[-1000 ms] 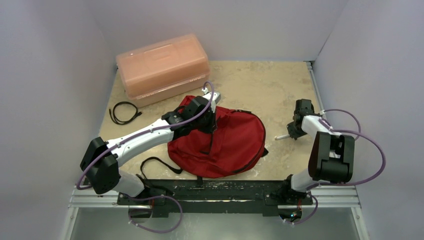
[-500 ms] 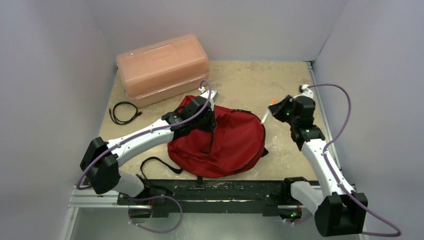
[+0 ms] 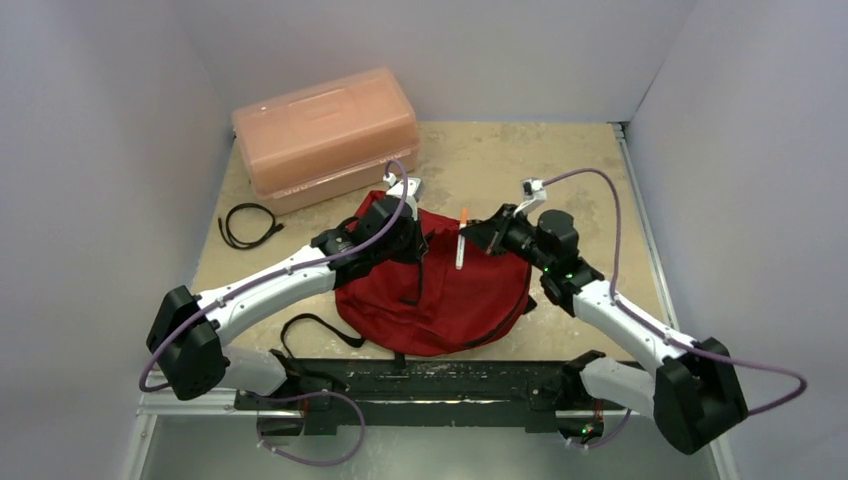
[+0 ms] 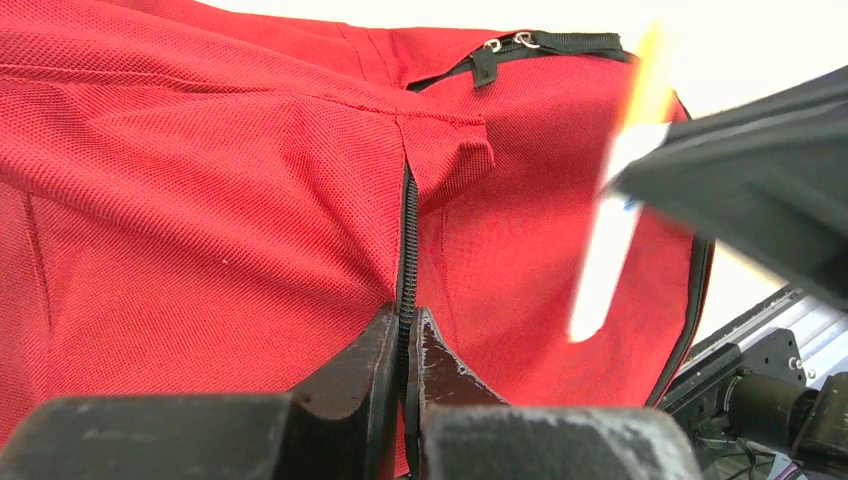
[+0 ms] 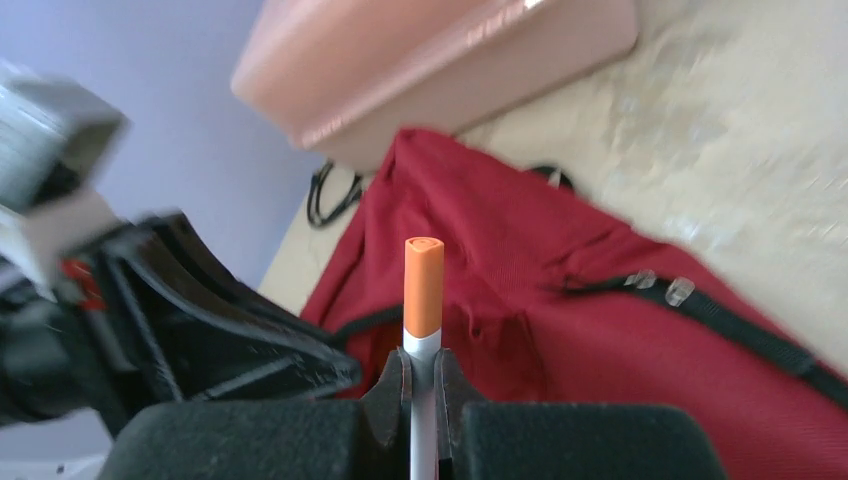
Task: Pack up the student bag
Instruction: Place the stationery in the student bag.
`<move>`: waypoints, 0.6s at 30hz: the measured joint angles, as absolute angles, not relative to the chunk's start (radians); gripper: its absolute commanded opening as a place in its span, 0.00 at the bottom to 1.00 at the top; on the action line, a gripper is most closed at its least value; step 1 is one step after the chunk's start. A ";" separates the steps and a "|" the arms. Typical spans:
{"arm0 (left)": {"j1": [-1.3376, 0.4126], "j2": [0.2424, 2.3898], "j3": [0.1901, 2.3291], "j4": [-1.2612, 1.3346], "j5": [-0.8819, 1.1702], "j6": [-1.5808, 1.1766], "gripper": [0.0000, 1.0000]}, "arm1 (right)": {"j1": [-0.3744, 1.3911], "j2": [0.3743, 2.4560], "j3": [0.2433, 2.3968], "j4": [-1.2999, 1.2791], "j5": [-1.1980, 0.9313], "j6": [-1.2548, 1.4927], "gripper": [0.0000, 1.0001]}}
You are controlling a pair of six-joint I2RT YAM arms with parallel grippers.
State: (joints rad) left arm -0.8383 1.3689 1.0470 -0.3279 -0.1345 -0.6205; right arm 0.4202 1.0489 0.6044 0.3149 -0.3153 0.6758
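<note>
Top external: left claw (image 4: 404, 335) pinches the student bag (image 3: 470, 300); right claw (image 5: 422, 375) grips a pen (image 3: 461, 245).

orange-pink plastic box (image 3: 325, 135) at back left — coiled black cable (image 3: 250, 225) near it, apart.

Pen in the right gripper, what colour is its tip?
The pen tip is orange, best seen in the right wrist view.
</note>
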 measured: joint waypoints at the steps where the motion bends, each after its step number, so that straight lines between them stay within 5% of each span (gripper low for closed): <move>1: -0.838 1.362 1.047 -0.332 -0.139 -0.620 0.00 | 0.446 1.081 0.577 0.347 -0.320 0.689 0.00; 18: -0.854 1.353 1.058 -0.378 -0.146 -0.608 0.00 | 0.635 1.395 0.501 0.719 -0.356 0.852 0.00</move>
State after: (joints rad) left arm -0.8539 1.3529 1.0584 -0.3779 -0.1463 -0.6079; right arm 0.6350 1.3952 0.5007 0.7189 -0.3565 0.8516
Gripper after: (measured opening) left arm 0.024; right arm 0.038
